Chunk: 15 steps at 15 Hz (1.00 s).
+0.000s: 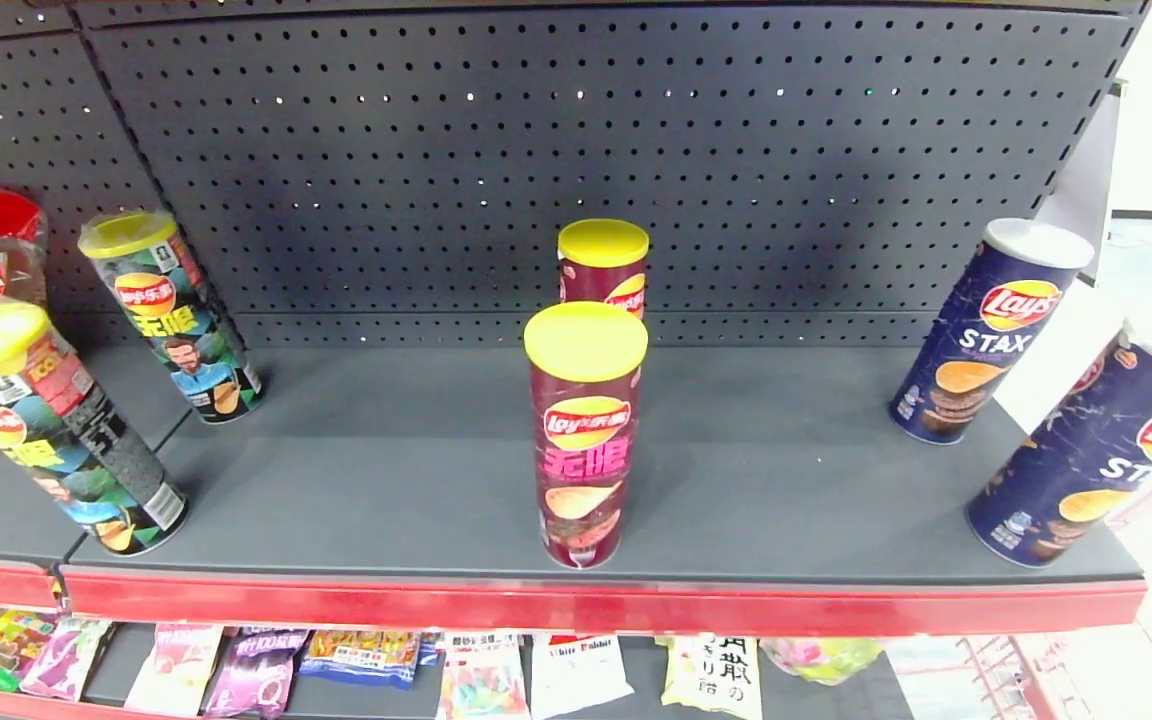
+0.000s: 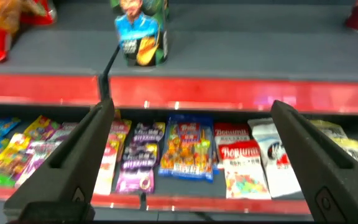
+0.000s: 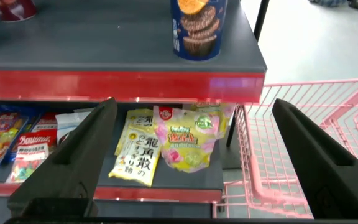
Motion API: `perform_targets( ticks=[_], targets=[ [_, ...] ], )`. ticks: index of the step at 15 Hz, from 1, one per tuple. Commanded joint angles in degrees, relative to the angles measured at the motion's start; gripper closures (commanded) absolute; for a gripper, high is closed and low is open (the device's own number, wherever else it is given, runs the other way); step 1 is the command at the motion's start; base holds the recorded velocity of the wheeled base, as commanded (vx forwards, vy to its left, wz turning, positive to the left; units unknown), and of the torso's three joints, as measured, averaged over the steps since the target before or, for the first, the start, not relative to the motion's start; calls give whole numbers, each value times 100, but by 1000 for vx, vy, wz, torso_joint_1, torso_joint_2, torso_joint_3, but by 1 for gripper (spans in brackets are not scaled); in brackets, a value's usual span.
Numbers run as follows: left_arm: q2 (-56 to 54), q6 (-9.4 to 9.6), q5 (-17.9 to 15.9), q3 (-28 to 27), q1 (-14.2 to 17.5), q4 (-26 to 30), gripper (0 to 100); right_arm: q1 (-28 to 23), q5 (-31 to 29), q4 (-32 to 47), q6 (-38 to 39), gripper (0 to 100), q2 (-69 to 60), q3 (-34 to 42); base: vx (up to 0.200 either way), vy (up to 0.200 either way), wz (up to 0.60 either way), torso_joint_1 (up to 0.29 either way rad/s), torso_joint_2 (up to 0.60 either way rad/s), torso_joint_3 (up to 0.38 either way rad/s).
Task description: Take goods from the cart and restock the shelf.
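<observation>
Chip cans [image 1: 584, 430] stand upright, labels forward, on the shelf [image 1: 786, 480], with wide gaps we judge need filling. The cart [image 3: 340, 112] sits low at the right, near the shelf's end. Our left gripper [image 2: 189, 112] and right gripper [image 3: 194, 106] hang spread wide and empty, ready to pick.

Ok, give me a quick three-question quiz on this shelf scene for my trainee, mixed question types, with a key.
1. True or false: the two maroon cans stand one behind the other on the shelf.
2. Lids on the blue cans are: A yellow, B white, C red.
3. Fill in: the left claw and right claw are both ___ and hold nothing.
Key: 1 true; 2 B; 3 open.
</observation>
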Motion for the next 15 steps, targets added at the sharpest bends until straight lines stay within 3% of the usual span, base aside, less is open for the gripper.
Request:
perform_targets(
  ticks=[1, 15],
  targets=[
    [-2, 0, 2, 0, 2, -2, 0, 0, 1, 0, -2, 0, -3, 0, 0, 0, 0, 0, 0, 0],
    [-2, 0, 2, 0, 2, -2, 0, 0, 1, 0, 7, 0, -3, 0, 0, 0, 0, 0, 0, 0]
  ],
)
